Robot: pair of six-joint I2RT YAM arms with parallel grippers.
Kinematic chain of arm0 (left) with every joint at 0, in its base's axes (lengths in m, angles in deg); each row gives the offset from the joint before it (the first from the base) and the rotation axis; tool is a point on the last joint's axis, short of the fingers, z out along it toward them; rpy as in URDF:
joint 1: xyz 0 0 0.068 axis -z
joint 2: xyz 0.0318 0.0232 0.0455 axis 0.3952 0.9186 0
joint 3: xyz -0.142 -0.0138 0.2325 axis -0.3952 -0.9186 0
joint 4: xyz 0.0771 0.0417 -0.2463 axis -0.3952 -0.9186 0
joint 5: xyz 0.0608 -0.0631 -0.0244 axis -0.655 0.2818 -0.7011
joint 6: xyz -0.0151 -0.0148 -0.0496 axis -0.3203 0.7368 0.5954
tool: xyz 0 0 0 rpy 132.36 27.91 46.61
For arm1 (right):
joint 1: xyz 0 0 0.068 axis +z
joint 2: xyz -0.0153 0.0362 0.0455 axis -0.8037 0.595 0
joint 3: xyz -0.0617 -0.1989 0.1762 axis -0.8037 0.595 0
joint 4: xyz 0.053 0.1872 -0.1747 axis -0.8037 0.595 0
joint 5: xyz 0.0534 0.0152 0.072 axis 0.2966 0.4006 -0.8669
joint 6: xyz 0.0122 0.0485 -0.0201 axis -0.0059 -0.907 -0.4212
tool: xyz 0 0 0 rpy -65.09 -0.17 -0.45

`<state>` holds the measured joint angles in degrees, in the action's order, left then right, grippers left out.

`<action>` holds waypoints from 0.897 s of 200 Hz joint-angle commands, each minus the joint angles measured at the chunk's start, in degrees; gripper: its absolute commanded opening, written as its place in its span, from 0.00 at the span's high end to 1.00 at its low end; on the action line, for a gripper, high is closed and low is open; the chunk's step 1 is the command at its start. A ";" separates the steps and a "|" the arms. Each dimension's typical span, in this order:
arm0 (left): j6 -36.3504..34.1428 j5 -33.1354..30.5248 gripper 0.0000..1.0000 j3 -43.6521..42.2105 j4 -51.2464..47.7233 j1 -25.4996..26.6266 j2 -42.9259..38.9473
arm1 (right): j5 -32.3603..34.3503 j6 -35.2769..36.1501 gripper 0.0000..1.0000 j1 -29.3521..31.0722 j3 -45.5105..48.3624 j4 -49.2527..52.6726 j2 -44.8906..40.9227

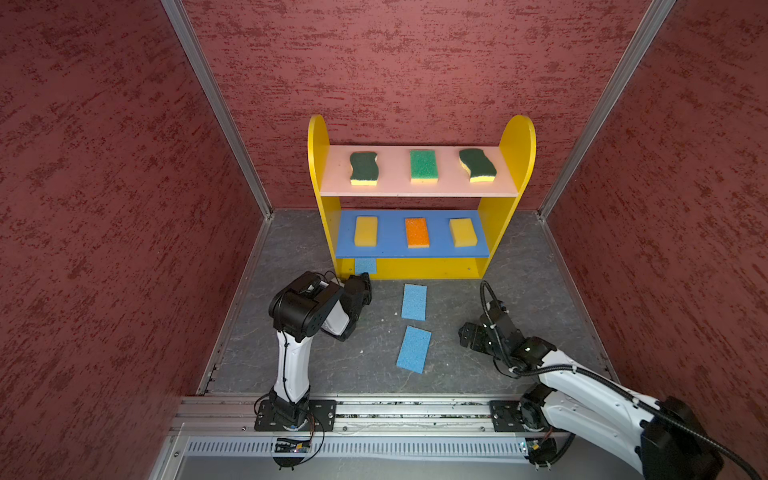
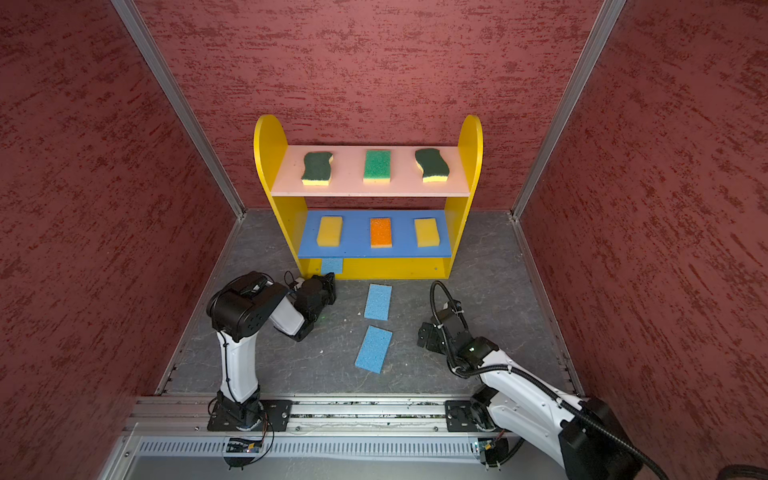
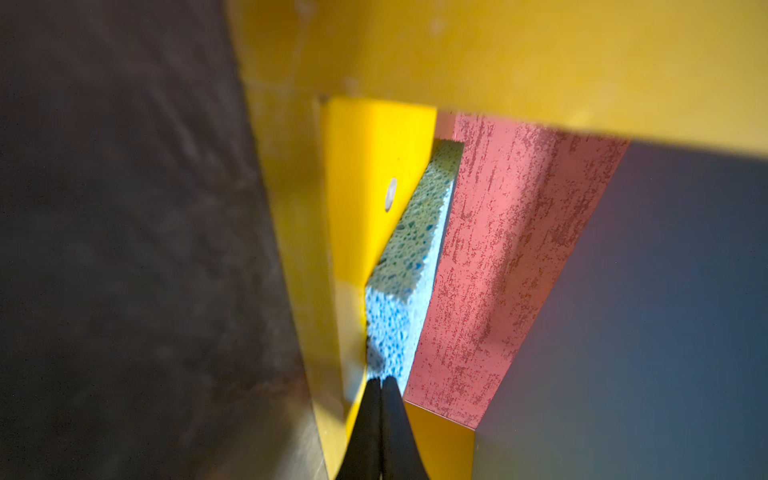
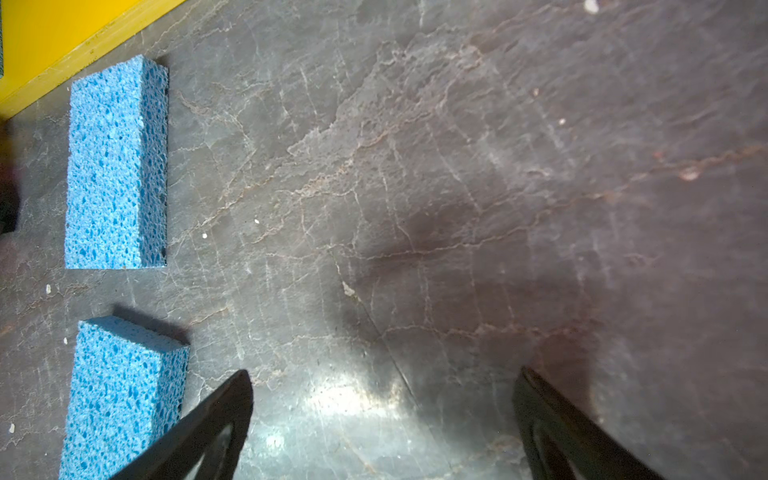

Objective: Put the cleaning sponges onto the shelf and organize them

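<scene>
Shelf stands at the back edge of the worktop, 7 of 9 sponges on it.

Pink top board: left wavy sponge, bright green sponge in the middle, right wavy sponge turned a bit askew.

Blue middle board: left yellow sponge, orange sponge centred, right yellow sponge.

Yellow bottom board: shelved blue sponge at its left end, mostly hidden under the blue board in both top views.

Left gripper sits low at the bottom board's front-left corner. Its jaws are pressed together with nothing between them. The tips are right at that sponge's near end; we cannot tell if they touch it.

2 more lie flat on the worktop in front of the shelf's middle. The far blue sponge is just off the bottom board's front edge. The near blue sponge is closer to the front edge, slightly rotated, with a small gap between the 2.

Right gripper hovers low over bare worktop right of them, jaws wide and holding nothing. The near blue sponge lies just beside 1 finger.
</scene>
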<state>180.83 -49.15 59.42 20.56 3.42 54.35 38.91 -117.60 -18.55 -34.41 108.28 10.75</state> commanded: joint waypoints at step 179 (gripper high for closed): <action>-40.55 -13.88 0.63 -1.89 -77.18 7.68 -54.73 | 2.58 -12.31 0.01 2.62 -8.06 5.29 4.85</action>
<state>147.41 -59.93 57.28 -45.30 10.65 2.72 38.91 -124.00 -17.83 -39.64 111.19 15.47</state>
